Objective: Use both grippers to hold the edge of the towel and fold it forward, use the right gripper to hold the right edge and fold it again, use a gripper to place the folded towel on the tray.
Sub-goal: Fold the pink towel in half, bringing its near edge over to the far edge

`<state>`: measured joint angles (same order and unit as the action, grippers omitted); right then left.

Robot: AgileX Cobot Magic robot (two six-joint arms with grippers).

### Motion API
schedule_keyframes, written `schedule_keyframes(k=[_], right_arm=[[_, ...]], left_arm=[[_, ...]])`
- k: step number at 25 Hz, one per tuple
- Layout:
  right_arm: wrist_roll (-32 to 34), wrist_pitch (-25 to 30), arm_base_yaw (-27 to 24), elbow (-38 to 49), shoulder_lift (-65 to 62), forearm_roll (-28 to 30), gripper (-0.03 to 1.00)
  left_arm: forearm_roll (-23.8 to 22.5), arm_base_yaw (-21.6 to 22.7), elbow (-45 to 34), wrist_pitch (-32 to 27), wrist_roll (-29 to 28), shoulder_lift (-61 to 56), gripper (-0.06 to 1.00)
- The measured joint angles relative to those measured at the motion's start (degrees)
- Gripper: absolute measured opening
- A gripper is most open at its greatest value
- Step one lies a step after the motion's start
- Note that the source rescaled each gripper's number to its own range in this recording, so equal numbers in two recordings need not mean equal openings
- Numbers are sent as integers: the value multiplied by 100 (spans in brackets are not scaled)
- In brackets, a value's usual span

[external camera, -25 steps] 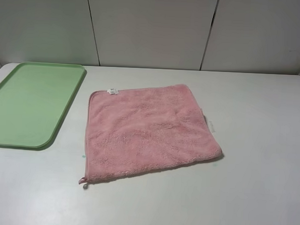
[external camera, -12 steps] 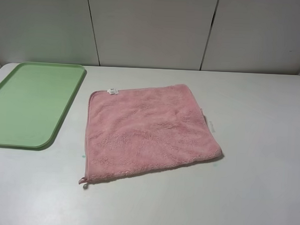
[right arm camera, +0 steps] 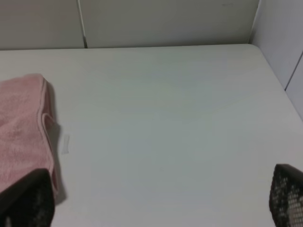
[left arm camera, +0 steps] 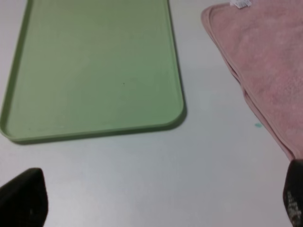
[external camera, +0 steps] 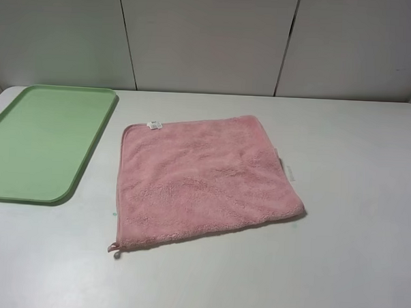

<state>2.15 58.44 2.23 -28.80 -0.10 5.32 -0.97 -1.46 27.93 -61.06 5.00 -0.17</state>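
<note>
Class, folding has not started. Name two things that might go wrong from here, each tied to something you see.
1. The towel lies skewed on the table, so the left gripper and right gripper may pinch its near edge unevenly and fold it crooked.
2. The tray sits apart on the left; a loosely folded towel may fall open on the way.

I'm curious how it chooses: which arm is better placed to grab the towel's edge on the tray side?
Left, probably. The left gripper looks onto that side of the towel and the tray; the right gripper faces the towel's other side.
</note>
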Motion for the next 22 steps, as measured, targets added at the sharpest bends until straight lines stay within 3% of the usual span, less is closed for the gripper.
schedule_keyframes(k=[12,22], right_arm=[[-657,-59,0,-589,1802,-329,100],[-1972,-71,0,-1009,3273,-1341,100]], left_arm=[[177,-46,49,63,749,1655,99],[177,-1002,140,254,1315,2675,99]])
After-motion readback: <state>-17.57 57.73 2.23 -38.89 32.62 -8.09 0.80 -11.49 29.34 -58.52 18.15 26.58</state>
